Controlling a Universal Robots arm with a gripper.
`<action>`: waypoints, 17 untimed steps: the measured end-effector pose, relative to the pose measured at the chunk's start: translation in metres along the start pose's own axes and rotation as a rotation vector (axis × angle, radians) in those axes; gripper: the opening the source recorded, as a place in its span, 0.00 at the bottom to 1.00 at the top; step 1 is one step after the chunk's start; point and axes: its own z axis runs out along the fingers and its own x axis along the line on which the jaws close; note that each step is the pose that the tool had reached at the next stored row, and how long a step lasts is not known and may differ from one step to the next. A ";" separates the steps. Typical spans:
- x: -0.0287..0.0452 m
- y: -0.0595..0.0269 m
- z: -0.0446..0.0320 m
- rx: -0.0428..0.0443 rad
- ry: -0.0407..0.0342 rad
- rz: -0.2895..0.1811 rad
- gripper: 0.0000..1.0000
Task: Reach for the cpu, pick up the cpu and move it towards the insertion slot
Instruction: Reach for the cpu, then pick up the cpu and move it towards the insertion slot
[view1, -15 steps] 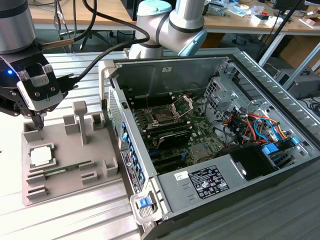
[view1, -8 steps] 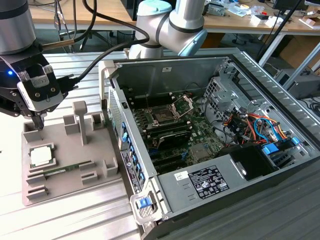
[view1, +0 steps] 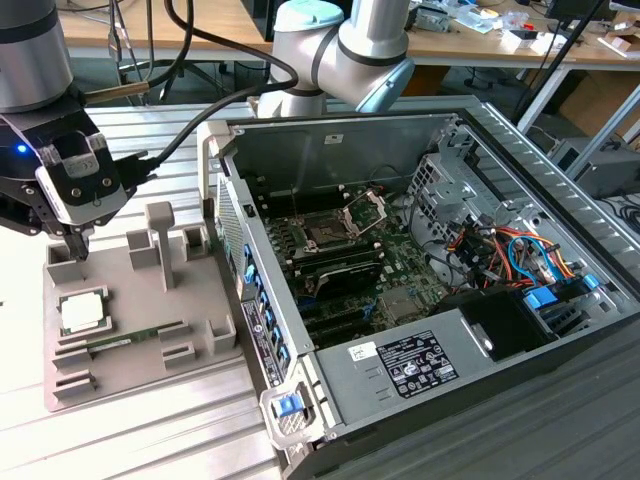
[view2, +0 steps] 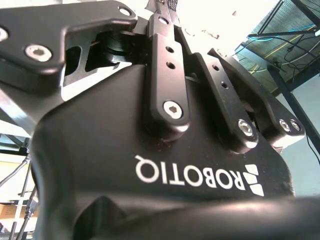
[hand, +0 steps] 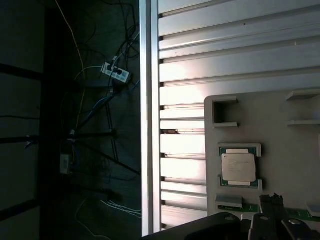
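Note:
The cpu (view1: 82, 312) is a small square chip with a pale metal top. It lies flat in a recess at the exterior view's left end of a grey fixture block (view1: 205, 290). In the first wrist view the cpu (hand: 239, 167) sits in its green-edged pocket. My gripper (view1: 78, 243) hangs just above and behind the cpu, apart from it, fingers together and holding nothing. Its fingertips (hand: 265, 201) show close to the cpu in the first wrist view. The insertion slot (view1: 325, 232) sits on the green board inside the open computer case, its silver frame raised.
A thin green memory stick (view1: 130, 340) lies in the fixture beside the cpu. Grey posts (view1: 160, 240) rise from the fixture between my gripper and the case wall (view1: 225, 200). Cables and drive cages crowd the exterior view's right side of the case. The slatted metal table (hand: 200, 60) ends close by.

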 end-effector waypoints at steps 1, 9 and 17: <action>0.0000 0.0000 0.0002 0.0001 0.0000 0.000 0.10; 0.0000 0.0000 0.0020 0.0003 0.0000 0.000 0.10; 0.0000 0.0000 0.0037 0.0005 0.0000 0.000 0.10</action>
